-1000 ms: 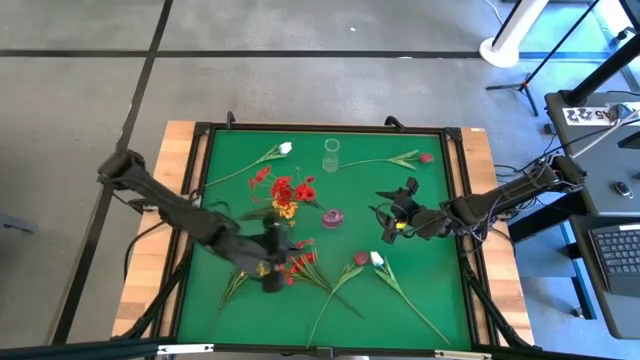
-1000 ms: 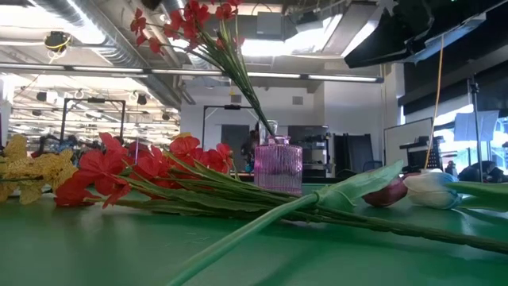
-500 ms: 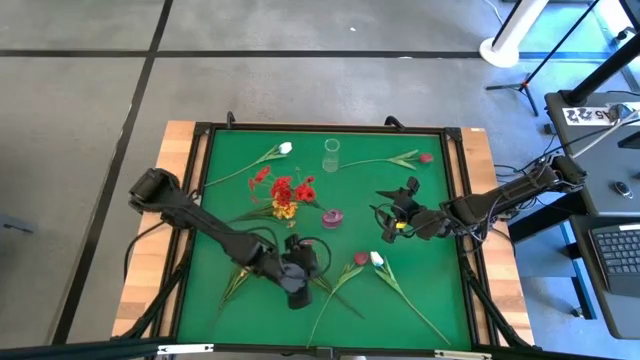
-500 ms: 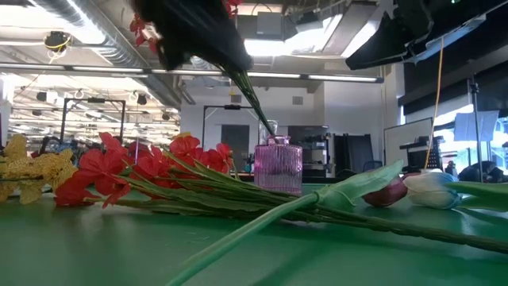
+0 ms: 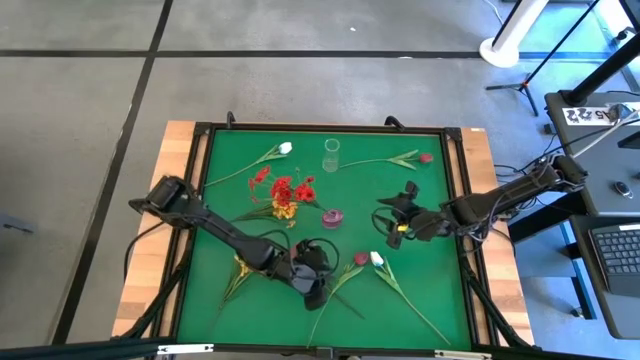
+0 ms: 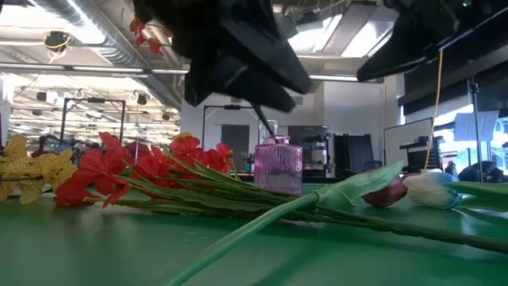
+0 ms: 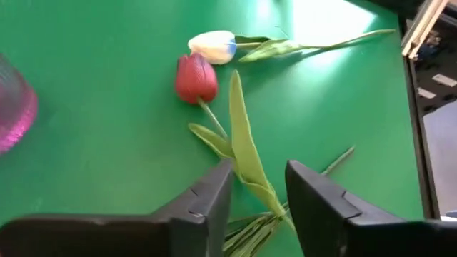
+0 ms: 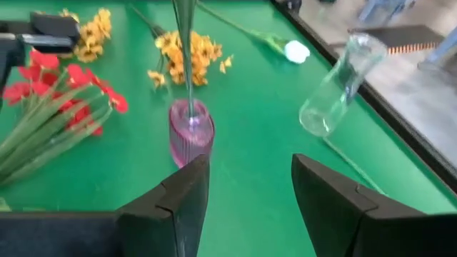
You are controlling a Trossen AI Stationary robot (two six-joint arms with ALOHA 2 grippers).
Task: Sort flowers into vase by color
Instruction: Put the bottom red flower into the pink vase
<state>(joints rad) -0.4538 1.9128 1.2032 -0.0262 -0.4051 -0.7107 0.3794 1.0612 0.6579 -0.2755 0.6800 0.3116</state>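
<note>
- Green mat (image 5: 440,290): under both the left gripper (image 5: 315,276) and the right gripper (image 5: 391,216).
- Black frame (image 5: 320,127): rims the mat, well apart from both grippers.
- Wooden tabletop (image 5: 180,140): bare strip outside the frame.
- Keyboard (image 5: 615,245): on a dark desk (image 5: 600,150), well to the right of the right gripper, off the table.
- White round base (image 5: 505,45): on the grey floor (image 5: 80,100), far from the right gripper.

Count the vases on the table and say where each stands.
2: a pink ribbed vase near the table's middle, already holding red flowers, and a clear glass vase near the far edge, apparently empty.
</note>
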